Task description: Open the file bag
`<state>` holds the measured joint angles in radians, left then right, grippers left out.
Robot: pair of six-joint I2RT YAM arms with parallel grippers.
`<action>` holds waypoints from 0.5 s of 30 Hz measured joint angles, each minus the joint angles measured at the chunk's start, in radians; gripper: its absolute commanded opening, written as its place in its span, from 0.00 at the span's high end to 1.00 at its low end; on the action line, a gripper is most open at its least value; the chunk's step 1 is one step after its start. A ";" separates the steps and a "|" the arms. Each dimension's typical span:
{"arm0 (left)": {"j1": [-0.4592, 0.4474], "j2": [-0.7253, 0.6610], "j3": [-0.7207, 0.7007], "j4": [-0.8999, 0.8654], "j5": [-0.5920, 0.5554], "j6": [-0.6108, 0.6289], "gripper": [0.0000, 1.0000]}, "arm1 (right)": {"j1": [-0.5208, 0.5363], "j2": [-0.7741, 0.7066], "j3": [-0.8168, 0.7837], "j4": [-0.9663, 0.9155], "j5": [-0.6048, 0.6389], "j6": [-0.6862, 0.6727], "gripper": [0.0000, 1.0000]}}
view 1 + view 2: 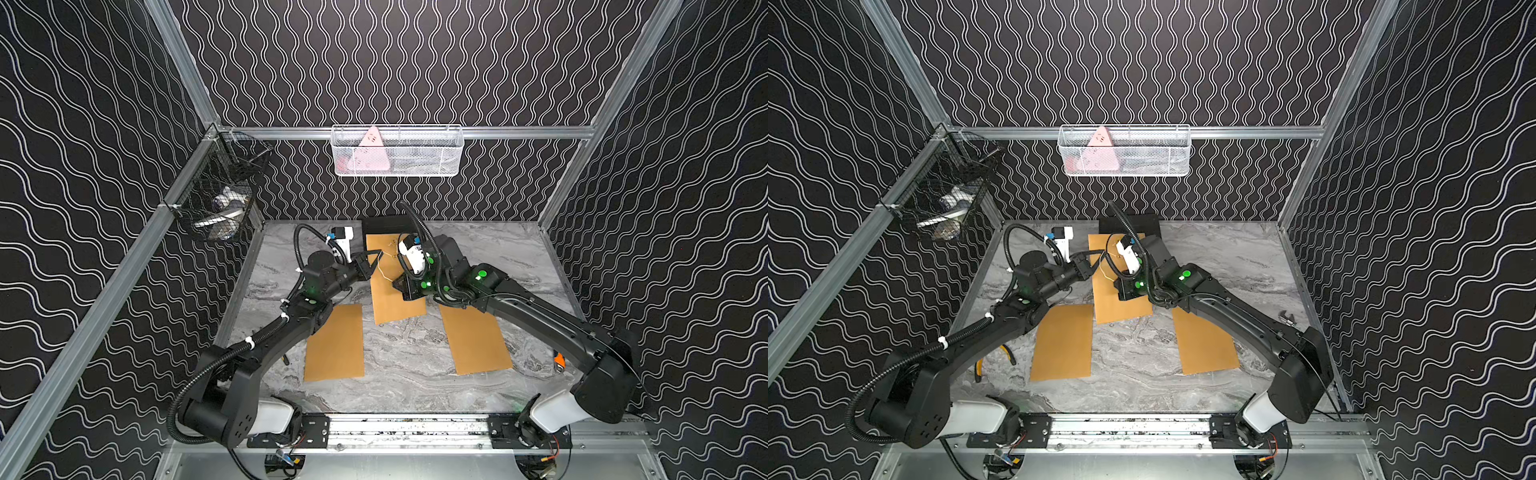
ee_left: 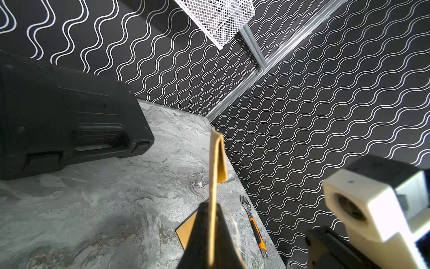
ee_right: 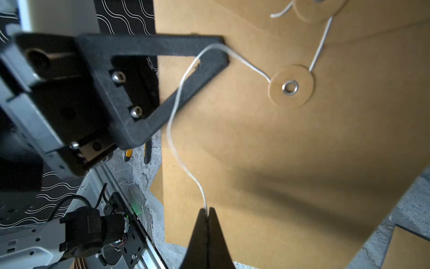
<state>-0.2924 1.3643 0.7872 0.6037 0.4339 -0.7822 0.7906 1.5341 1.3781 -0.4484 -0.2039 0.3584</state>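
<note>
A white basket (image 1: 440, 162) on the far wall holds a pink triangle (image 1: 371, 153). A black basket (image 1: 193, 187) on the left wall holds white items (image 1: 227, 203). The file bag (image 1: 395, 303) is held up far-centre, before a black case (image 2: 69, 111). The left gripper (image 2: 212, 207) pinches its left edge, and the right gripper (image 3: 207, 212) pinches its string (image 3: 173, 121). A left bag (image 1: 336, 343) and a right bag (image 1: 476, 345) lie nearer.

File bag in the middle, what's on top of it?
A white string runs over the file bag, from its round paper button to the right gripper, which pinches the end. The left gripper clamps the bag's edge. Its inside is hidden.
</note>
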 measured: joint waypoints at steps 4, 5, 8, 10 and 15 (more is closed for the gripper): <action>0.007 0.000 0.005 -0.003 0.001 0.000 1.00 | 0.000 -0.023 -0.045 0.005 0.007 0.020 1.00; 0.011 0.000 0.005 -0.003 0.001 0.000 1.00 | 0.000 -0.027 -0.056 0.006 0.008 0.020 1.00; 0.020 0.000 0.005 -0.003 0.000 0.000 1.00 | 0.000 -0.042 -0.088 0.008 0.011 0.027 1.00; 0.026 0.000 0.005 -0.003 0.001 0.000 1.00 | 0.000 -0.048 -0.108 0.013 0.013 0.032 1.00; 0.037 0.000 0.005 -0.002 0.001 -0.001 1.00 | -0.001 -0.058 -0.144 0.016 0.020 0.049 1.00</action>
<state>-0.2558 1.3647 0.7925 0.6018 0.4347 -0.7830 0.7898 1.4757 1.2343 -0.4328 -0.1837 0.4072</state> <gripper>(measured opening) 0.043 0.048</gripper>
